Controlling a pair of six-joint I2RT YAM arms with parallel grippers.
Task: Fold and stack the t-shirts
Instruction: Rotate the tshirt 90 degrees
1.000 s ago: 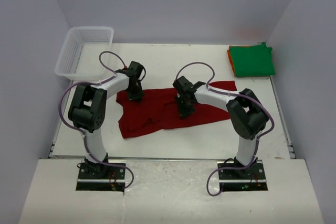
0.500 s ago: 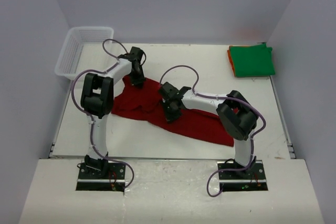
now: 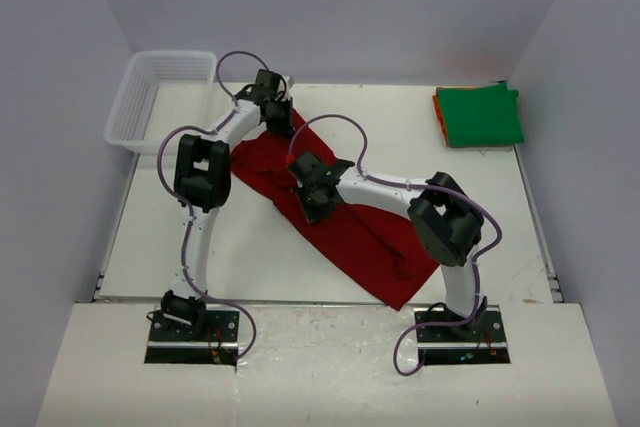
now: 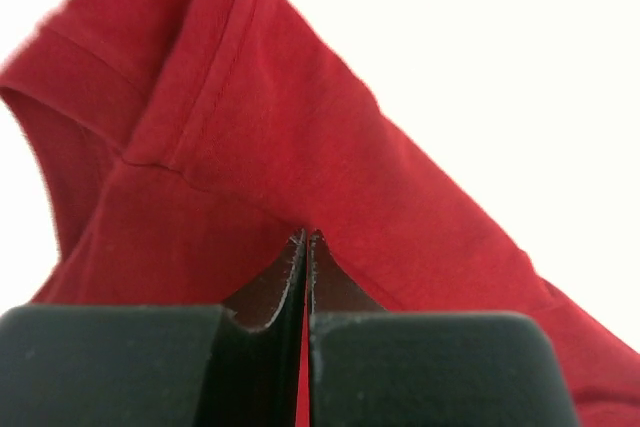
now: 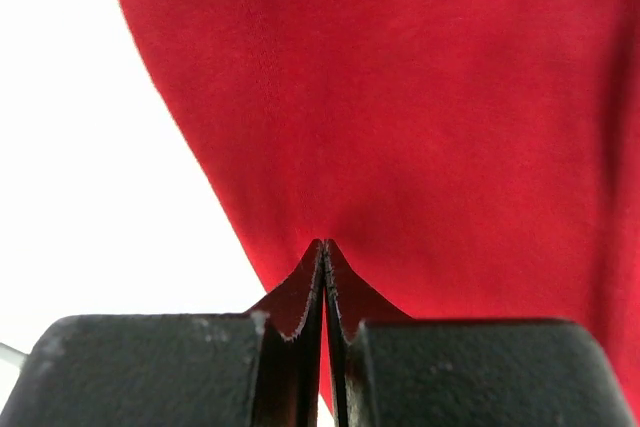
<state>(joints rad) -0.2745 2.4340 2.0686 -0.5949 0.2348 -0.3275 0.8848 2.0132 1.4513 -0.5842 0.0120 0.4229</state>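
1. The dark red t-shirt [image 3: 350,237] lies unfolded in a long diagonal band on the desk [image 3: 270,267]. It runs from left of centre near the far edge down to the near edge, right of centre, and it is creased toward the near end.
2. The left jaws are pressed together on a pinch of this shirt at its far end, just beside a stitched hem [image 4: 215,57].
3. The right jaws are likewise clamped on a pinch of the shirt's left-hand border, about midway along.
4. The step appears to be spreading the shirt flat before the first fold. Draw the two pinches apart evenly, keeping the cloth low and only lightly taut so neither pinch slips.
5. The shirt's near tip reaches the near edge of the desk. Favour a pull toward the far edge so it does not hang over.
6. The right arm [image 3: 400,192] lies across the cloth, and its cable [image 3: 330,122] loops above. Either may drag a wrinkle.
7. The folded green t-shirt [image 3: 480,117] rests on the orange t-shirt [image 3: 438,107] at the far right corner, well apart.
8. The white mesh basket [image 3: 135,112] stands at the far left corner, near the left arm [image 3: 200,167].
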